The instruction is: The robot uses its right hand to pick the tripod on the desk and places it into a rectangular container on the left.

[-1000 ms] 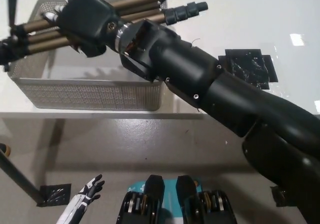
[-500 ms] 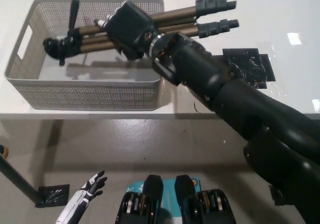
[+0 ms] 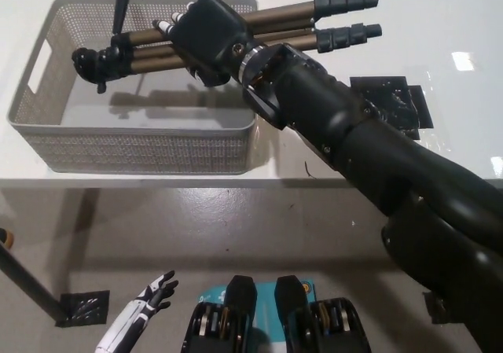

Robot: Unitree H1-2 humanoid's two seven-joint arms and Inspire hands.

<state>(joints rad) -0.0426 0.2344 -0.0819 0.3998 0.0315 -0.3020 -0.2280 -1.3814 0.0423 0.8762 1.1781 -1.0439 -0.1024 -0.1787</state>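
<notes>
1. We are in the placing step: our right hand (image 3: pixel 208 38) is clamped around the legs of the tripod (image 3: pixel 236 31) and holds it over the rectangular container (image 3: pixel 149 145) at the far left of the worktop (image 3: pixel 440 23).
2. The tripod lies almost level. Its head and handle end is over the container's left half, while its black feet stick out past the container's right wall.
3. We cannot tell whether the tripod's head touches the container floor; a shadow beneath it suggests it hangs above.
4. The container is a pale mesh basket with a cut-out handle in its left wall. Apart from the tripod hanging into it, we see nothing inside.
5. Next, we judge, the hand must shift left and lower, so the feet clear the right rim, before the fingers let go.
6. Our white left hand (image 3: pixel 140 318) rests low at the near left, fingers spread, holding nothing.
</notes>
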